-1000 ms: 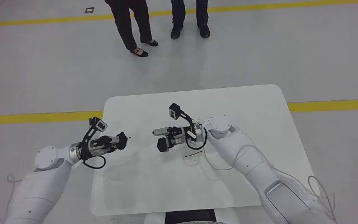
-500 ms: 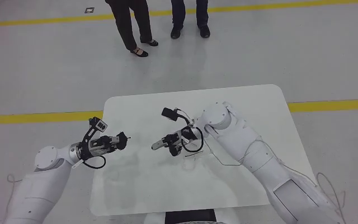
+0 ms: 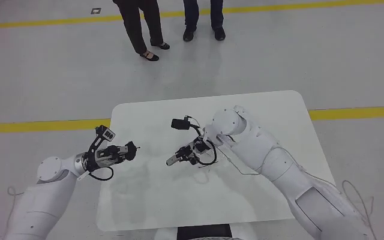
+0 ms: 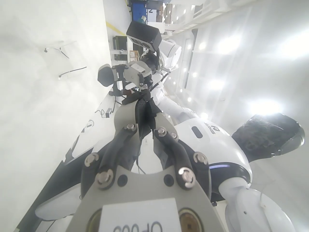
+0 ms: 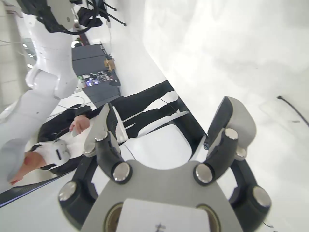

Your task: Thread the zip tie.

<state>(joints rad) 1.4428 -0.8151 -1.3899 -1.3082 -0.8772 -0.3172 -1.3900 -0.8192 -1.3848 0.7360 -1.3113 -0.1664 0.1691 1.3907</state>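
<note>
Two grippers, one loaded. Left gripper [image 4: 143, 107] is pinched shut on what looks like the black zip tie [image 4: 142, 98], held above the table [image 3: 270, 120] and pointing at the right arm. Right gripper [image 5: 166, 109] is spread wide, empty, well above the table. A spare tie [image 3: 207, 165] lies flat beside its wrist. Risks: little strap protrudes, so a grab may knock it askew; thin strap may flex and miss the slot.
</note>
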